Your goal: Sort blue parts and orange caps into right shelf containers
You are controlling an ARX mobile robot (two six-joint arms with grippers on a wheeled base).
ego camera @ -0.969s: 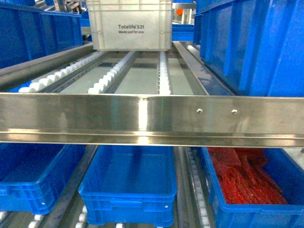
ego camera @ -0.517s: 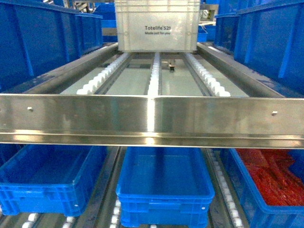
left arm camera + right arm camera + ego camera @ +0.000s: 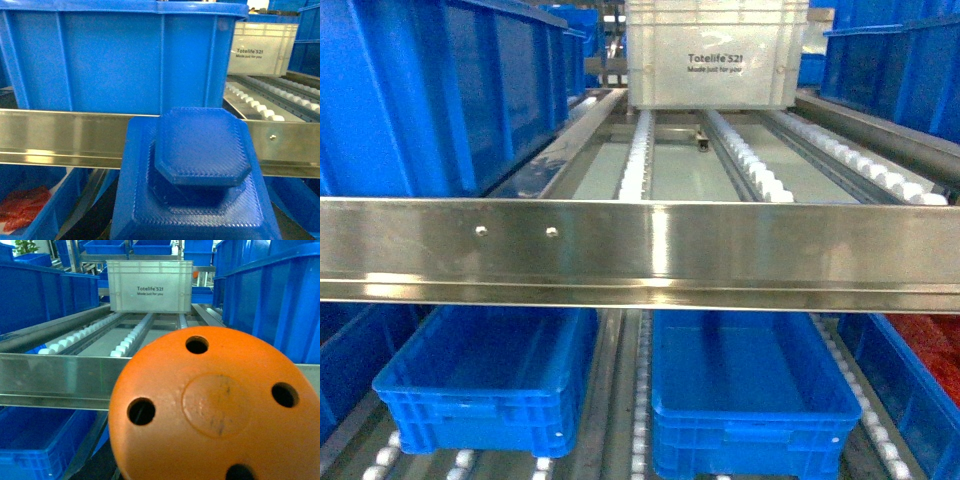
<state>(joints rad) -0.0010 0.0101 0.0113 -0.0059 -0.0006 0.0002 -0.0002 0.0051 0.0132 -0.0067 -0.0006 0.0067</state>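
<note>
Rail (image 3: pixel 640 250) spans the near shelf front. Blue part (image 3: pixel 197 175) fills the left wrist view, orange cap (image 3: pixel 220 405) the right; probably held, though neither gripper's fingers show, so I cannot tell.

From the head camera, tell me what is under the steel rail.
Under the steel rail sit two blue bins side by side, left and right, both showing bare floors. A sliver of red material shows far right. The rail covers the bins' back ends.

Shiny steel rail (image 3: pixel 720 250), textured blue part (image 3: pixel 200 155)
</note>
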